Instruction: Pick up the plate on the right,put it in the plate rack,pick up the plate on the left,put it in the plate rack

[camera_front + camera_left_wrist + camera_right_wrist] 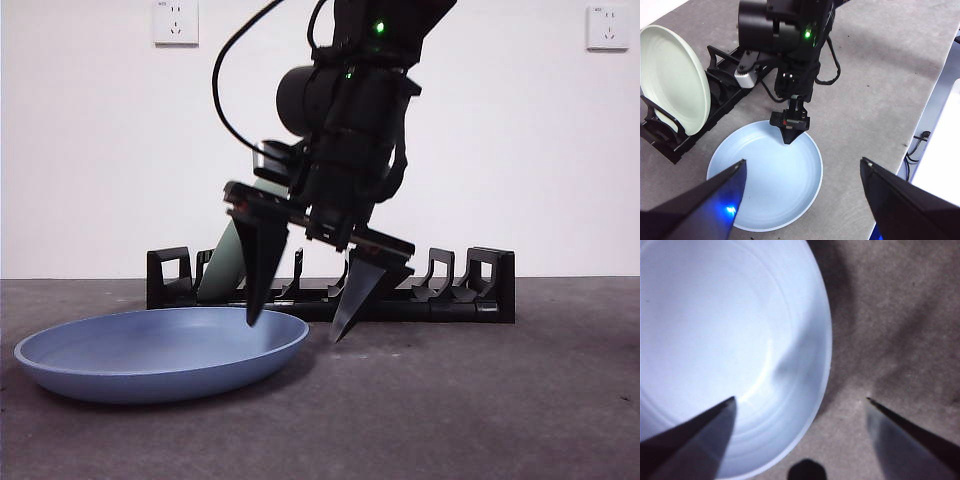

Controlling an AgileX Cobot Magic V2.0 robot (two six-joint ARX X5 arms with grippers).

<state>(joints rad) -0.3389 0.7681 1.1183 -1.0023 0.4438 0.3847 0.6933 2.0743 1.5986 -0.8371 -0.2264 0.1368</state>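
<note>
One grey table point(480, 400) under a white wall with two sockets. One black plate rack point(470, 290) holds one pale green plate point(670, 80) (upright, plain only from the left wrist). One blue plate point(160, 355) lies flat before it. The right gripper point(295, 325), spread wide, straddles its rim; the left gripper point(802, 175) hovers above, equally spread.

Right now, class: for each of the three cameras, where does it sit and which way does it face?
Front view: low at table height, facing the plate rack; right gripper descends open.
Left wrist view: high up, looking down at blue plate, green plate; left gripper open.
Right wrist view: close above the blue plate's rim, own jaws straddling it.
All three share the blue plate.
</note>
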